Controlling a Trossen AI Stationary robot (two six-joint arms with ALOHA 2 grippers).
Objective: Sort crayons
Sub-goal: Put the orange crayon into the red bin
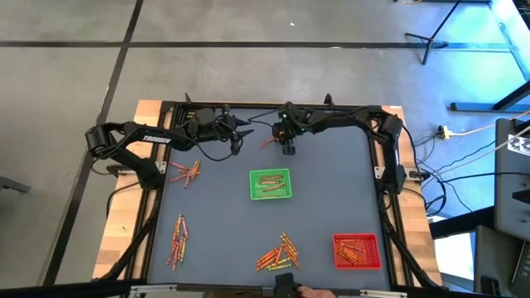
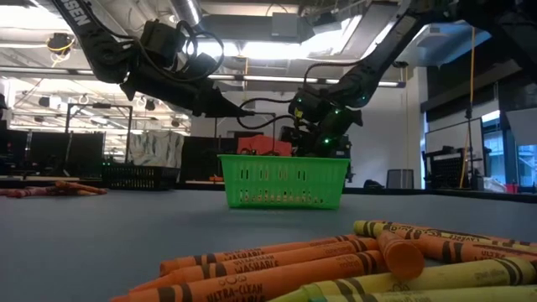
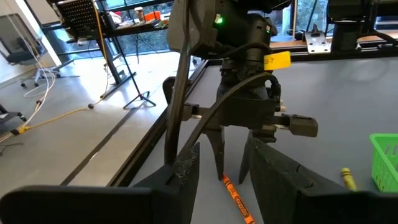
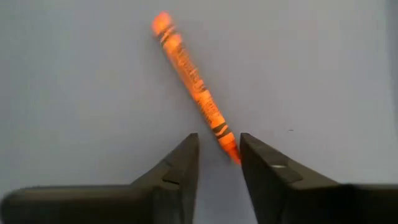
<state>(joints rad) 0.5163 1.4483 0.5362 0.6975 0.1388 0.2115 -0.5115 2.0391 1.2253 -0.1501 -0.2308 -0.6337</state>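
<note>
An orange crayon (image 4: 193, 78) lies flat on the grey table near its far edge, also seen as the orange crayon (image 1: 269, 142) from above. My right gripper (image 4: 219, 138) points steeply down over one end of it, open, a finger on either side of that end. My left gripper (image 1: 243, 132) hangs open just left of it, above the table, with nothing between its fingers. More crayons lie in loose heaps (image 1: 186, 171), (image 1: 177, 242), (image 1: 280, 252). Others lie inside a green tray (image 1: 271, 184) and a red tray (image 1: 356, 251). My right gripper has the orange crayon's near end (image 4: 229, 148) in the gap between its fingers, close against one finger (image 4: 261, 168). Whether that finger touches it, I cannot tell. The fingers come from above, slanting, and the crayon lies flat on the table.
The green tray (image 2: 284, 180) stands mid-table, just nearward of both grippers. A single yellow crayon (image 3: 348, 178) lies beside it. The red tray is at the near right corner. Black frame rails (image 1: 157, 190) run along the table's sides. Bare grey table lies between the heaps.
</note>
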